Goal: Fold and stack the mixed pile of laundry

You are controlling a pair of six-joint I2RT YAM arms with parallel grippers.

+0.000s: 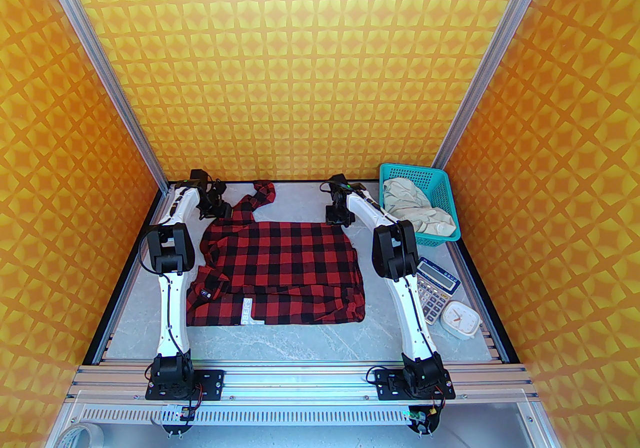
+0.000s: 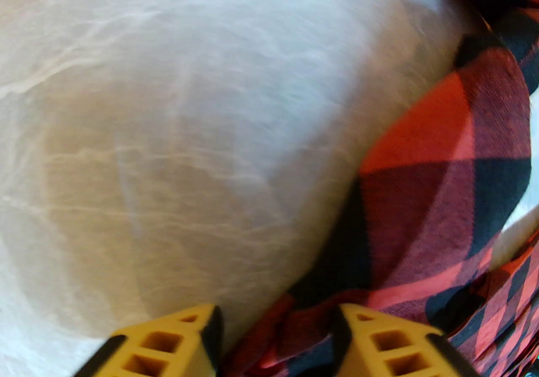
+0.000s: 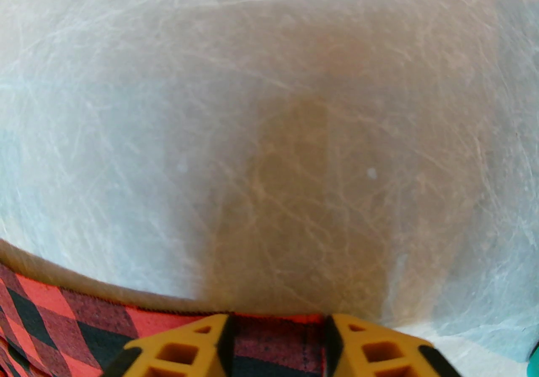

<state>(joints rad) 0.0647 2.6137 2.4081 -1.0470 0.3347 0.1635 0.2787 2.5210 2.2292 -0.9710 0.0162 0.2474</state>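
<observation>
Red-and-black buffalo check: the shirt (image 1: 285, 261), spread over the middle of the grey marbled worktop (image 1: 300, 341) in the top view. Mostly flat, lower edge doubled over in a rumpled band, white lettering (image 1: 247, 311) showing at lower centre. One sleeve trailing up to the top edge of the worktop, more cloth bunched at the shirt's left side. Cream garment (image 1: 420, 208) crumpled inside the teal basket (image 1: 442, 193) at the upper right of the worktop, well apart from the shirt. Below the basket, near the right edge, a grey calculator (image 1: 437, 286) and, just beside it, a small white clock (image 1: 462, 318).

Left arm (image 1: 170, 276) and right arm (image 1: 410, 296) both reaching up the frame, left jaws down at the shirt's upper left corner, right jaws at its upper right corner.

Left wrist view, blurred: yellow fingertips (image 2: 168, 341) at the bottom edge, left jaws standing apart with a bunched fold of check cloth filling the gap. Nipped or merely straddled — cannot tell. Bare worktop across most of the frame, more check cloth down the right side.

Right wrist view: yellow fingertips (image 3: 181, 350) likewise at the bottom edge, right jaws spread, astride the shirt's flat hem, cloth lying slack between them. Hem running along the lower left of the frame, bare worktop above.
</observation>
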